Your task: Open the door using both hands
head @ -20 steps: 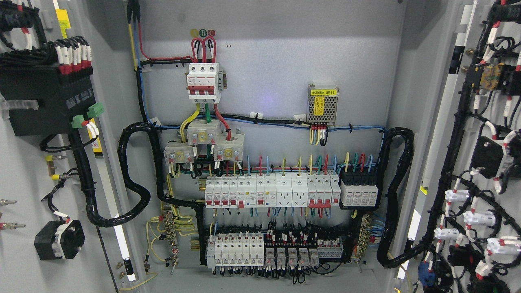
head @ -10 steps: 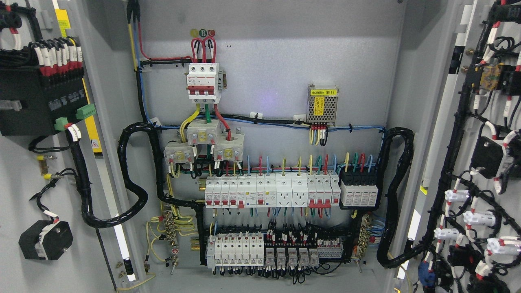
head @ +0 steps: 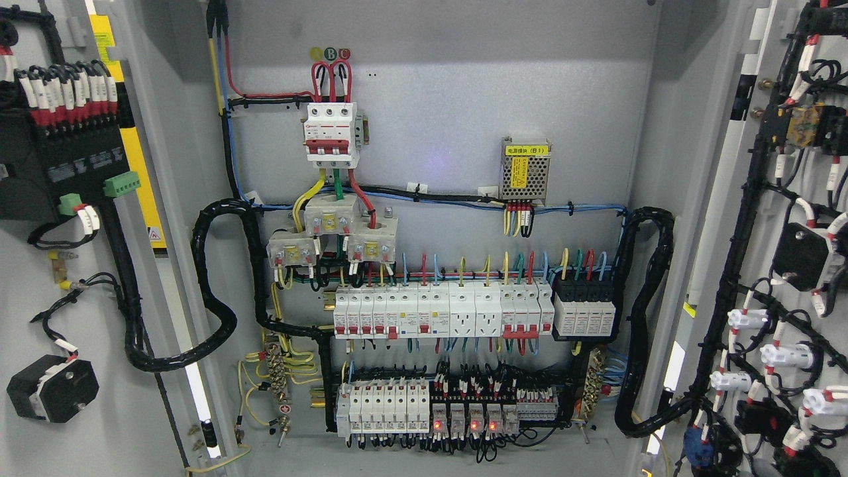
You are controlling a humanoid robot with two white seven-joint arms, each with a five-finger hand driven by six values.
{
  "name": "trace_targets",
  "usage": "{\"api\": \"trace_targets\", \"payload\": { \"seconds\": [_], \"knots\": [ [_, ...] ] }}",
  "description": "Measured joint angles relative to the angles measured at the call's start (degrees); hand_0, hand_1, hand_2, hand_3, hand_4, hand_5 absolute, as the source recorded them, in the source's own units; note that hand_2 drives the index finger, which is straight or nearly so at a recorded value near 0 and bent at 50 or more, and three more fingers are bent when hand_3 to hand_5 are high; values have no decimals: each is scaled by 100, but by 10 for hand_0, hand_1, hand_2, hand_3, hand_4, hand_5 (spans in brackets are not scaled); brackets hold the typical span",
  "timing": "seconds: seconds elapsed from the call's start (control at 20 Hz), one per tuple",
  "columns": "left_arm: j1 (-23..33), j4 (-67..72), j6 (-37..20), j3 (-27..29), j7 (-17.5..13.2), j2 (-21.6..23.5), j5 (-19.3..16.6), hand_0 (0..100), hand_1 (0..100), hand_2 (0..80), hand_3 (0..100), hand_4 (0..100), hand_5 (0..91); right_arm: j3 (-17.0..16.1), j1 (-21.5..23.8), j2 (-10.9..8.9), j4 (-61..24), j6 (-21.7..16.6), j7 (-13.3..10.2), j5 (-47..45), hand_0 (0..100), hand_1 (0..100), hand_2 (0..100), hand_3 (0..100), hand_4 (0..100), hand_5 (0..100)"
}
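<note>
we note both the left door (head: 40, 278) and right door (head: 788, 265) swung wider since before, relay lamps (head: 464, 424) now lit; neither hand visible, state unknown.

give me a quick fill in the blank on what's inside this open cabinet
1. The three-pole breaker near the top has ___ switch levers.
2. The power supply carries a ___ label.
3. Small indicator lights on the relays in the bottom row glow ___.
4. Both cabinet doors stand ___.

Missing words: red; yellow; red; open
</note>
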Motion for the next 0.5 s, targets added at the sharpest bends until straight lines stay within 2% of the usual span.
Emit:
{"api": "trace_targets", "payload": {
  "seconds": [0.5],
  "knots": [
    [-232, 428, 165, 134, 118, 303, 196, 120, 556, 0, 0, 0, 0, -293, 96, 0, 84, 0, 7, -335, 0, 500, 40, 0, 0, 0]
  ]
}}
